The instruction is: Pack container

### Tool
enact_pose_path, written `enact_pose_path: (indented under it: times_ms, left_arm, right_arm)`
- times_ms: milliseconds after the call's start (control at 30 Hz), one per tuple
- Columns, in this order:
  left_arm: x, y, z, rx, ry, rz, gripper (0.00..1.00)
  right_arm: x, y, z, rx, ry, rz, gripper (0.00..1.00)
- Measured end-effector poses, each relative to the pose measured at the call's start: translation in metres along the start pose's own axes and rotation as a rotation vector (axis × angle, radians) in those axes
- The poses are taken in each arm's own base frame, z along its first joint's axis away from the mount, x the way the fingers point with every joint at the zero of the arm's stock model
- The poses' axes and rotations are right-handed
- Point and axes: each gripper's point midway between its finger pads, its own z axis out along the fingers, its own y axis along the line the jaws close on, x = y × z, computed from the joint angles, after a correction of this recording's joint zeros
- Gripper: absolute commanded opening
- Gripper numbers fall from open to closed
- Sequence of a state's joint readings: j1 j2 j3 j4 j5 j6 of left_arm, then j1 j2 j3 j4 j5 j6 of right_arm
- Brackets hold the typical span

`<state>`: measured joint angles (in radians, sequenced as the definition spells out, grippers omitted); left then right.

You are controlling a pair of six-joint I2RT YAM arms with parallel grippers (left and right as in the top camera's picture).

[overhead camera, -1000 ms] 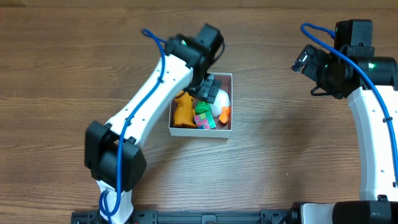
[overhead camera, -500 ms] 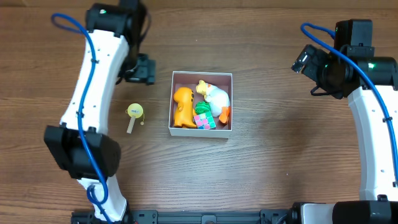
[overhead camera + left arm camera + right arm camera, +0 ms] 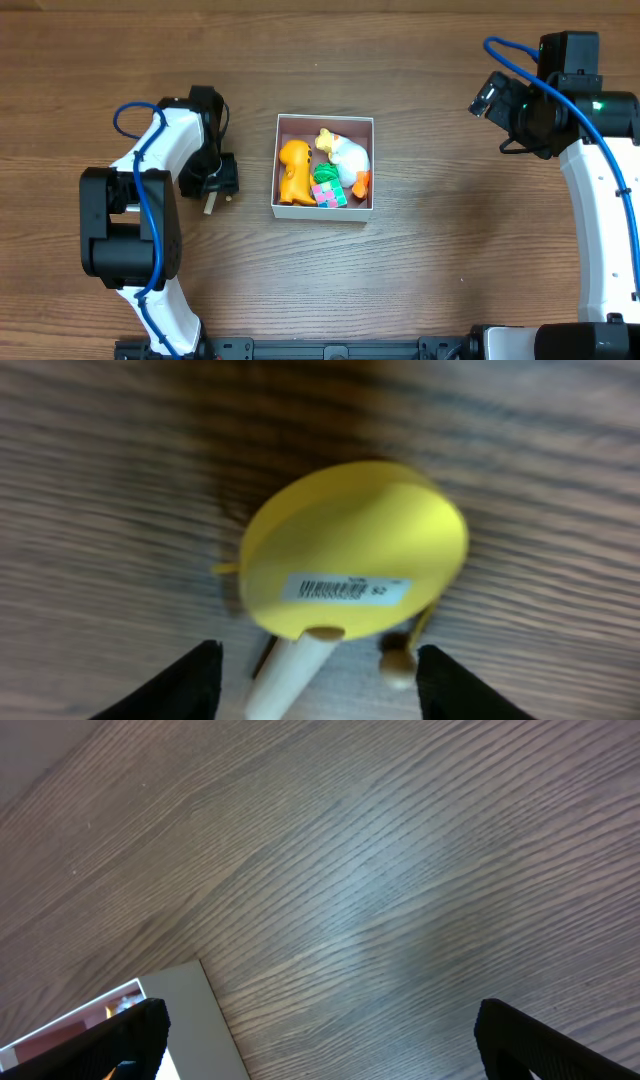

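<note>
The container [image 3: 323, 209], a white square box with a pink inside, sits mid-table and holds an orange toy [image 3: 294, 170], a white and yellow toy [image 3: 344, 151], a green and pink cube [image 3: 326, 187] and a small orange piece [image 3: 361, 183]. Its corner shows in the right wrist view [image 3: 185, 1020]. A yellow round drum toy [image 3: 355, 560] with a pale wooden handle [image 3: 290, 675] and a bead on a string [image 3: 397, 668] lies on the table left of the box. My left gripper [image 3: 315, 700] is open just above it, fingers either side of the handle. In the overhead view my left gripper [image 3: 212, 180] hides the drum. My right gripper [image 3: 320, 1050] is open and empty, far right.
The wooden table [image 3: 430, 260] runs all around the box. My right arm [image 3: 570, 110] stands at the right edge. The left arm [image 3: 140, 210] is folded at the left side.
My left arm has left the box, swung out to the left and come down over the yellow drum toy. The right arm has not moved.
</note>
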<state>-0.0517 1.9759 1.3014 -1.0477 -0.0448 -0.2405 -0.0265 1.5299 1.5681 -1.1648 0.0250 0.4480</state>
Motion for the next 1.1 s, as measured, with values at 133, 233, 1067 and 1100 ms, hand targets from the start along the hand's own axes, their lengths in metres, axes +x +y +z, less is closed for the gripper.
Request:
enact_pose_path:
  times_ms: [133, 233, 1067, 1100]
  left_arm:
    - [0.01, 0.0, 0.011, 0.009, 0.015, 0.005, 0.47]
    - [0.01, -0.002, 0.012, 0.023, -0.011, 0.012, 0.33]
    - [0.008, -0.085, -0.22, 0.336, -0.391, 0.212, 0.24]
    - [0.016, -0.105, -0.226, 0.369, -0.404, 0.267, 0.25]
  right_arm:
    - [0.0, 0.0, 0.0, 0.0, 0.0, 0.0, 1.0]
    - [0.0, 0.0, 0.0, 0.0, 0.0, 0.0, 1.0]
    - [0.0, 0.0, 0.0, 0.0, 0.0, 0.0, 1.0]
    - [0.0, 0.0, 0.0, 0.0, 0.0, 0.0, 1.0]
